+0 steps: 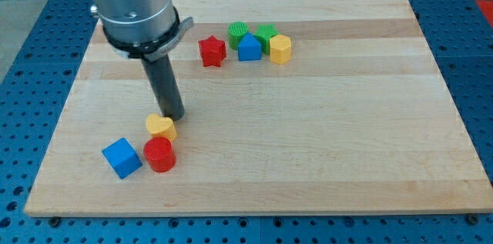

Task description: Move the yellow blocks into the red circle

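Observation:
My tip (174, 116) stands just above and to the right of a small yellow block (161, 127) and touches it. That yellow block sits right above the red cylinder (159, 155), almost against it. A second yellow block, hexagonal (280, 48), lies near the view's top, at the right end of a cluster. The rod (163, 86) rises from the tip to the arm's grey body at the view's top left.
A blue cube (122, 158) lies left of the red cylinder. Near the top are a red star (212, 51), a blue house-shaped block (249, 48), a green cylinder (238, 32) and another green block (266, 33). The wooden board (347, 136) lies on a blue perforated table.

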Motion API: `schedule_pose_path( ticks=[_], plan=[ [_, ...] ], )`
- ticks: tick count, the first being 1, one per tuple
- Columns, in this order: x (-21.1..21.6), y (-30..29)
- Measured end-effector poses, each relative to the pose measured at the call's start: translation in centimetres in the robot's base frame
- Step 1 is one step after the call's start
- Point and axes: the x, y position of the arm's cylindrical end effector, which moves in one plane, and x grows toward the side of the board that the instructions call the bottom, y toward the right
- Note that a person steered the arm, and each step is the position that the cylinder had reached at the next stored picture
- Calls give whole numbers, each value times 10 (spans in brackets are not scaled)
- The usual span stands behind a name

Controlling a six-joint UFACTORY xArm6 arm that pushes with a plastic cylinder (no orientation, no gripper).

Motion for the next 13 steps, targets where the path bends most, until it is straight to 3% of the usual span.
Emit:
schedule_pose_path(
  ticks=[3, 4, 5, 6, 13],
  plan=[
    [-62, 191],
    [-99, 228],
    [-141, 226],
    [-145, 195],
    [-5, 47]
  ],
)
